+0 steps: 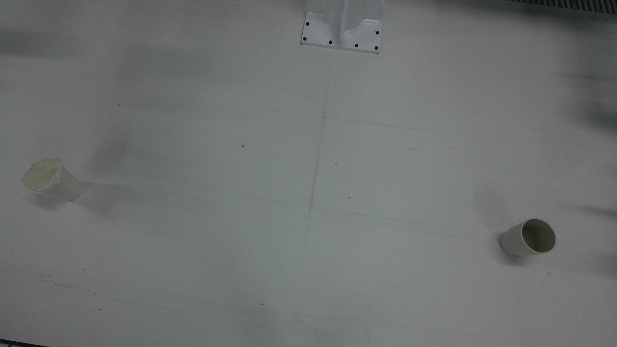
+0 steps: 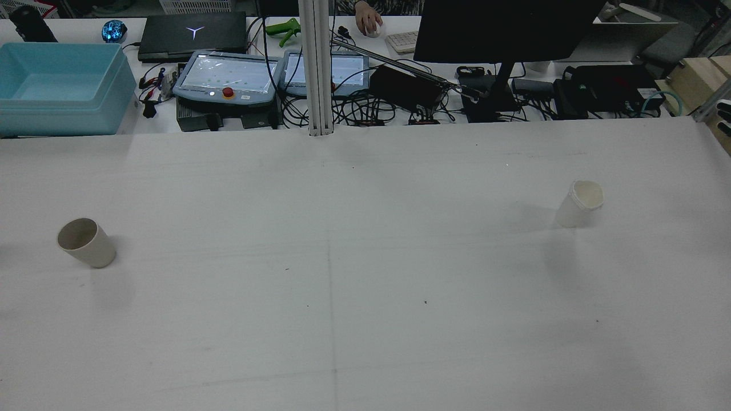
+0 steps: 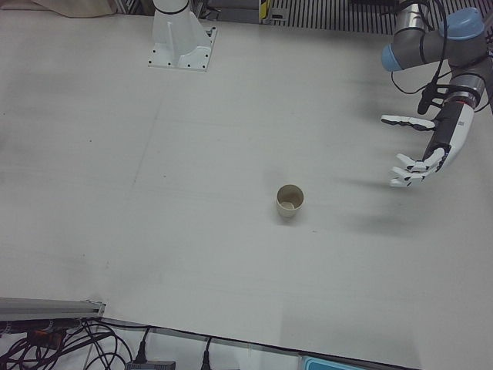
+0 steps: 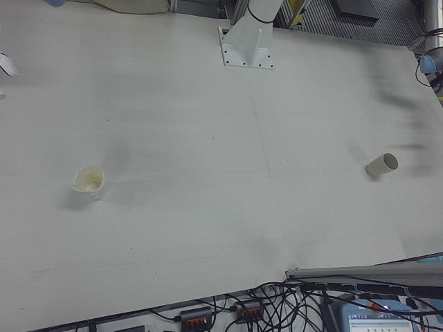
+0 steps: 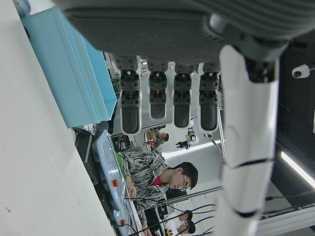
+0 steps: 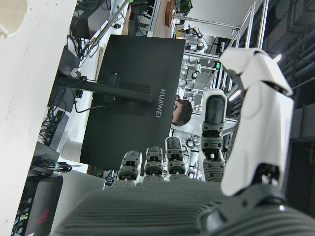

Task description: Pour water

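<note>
Nearest my lens, in the right hand view, the right robot hand (image 6: 197, 187) fills the frame: fingers apart, nothing in the palm. Same in the left hand view: left robot hand (image 5: 197, 73) spread, empty. The left-front view confirms it, hovering above the surface (image 3: 192, 254), off to the side of the plain cup (image 3: 290, 200) and well apart from it.

Two cups on the surface, both upright, far from each other. The plain cup sits on my left arm's half (image 2: 85, 242); I cannot tell whether it holds water. The other, the ridged cup (image 2: 579, 204) with a crinkled rim, stands on the right arm's half; its inside looks pale yellowish in the front view (image 1: 48, 178). A sliver of it shows at the top corner of the right hand view.

Judgement: the task has barely begun, neither cup is grasped. To do the reach well I'd bring each robot hand in from the side at mid-height, thumb opposite the fingers, and close gently; these thin cups will likely crush or tip. Keep the source level until it is over the receiver.

Farther back, past the surface edge: two teach pendants (image 2: 228, 77), a blue bin (image 2: 63, 88), and a monitor (image 6: 138, 103) whose back reads "HUAWEI".
</note>
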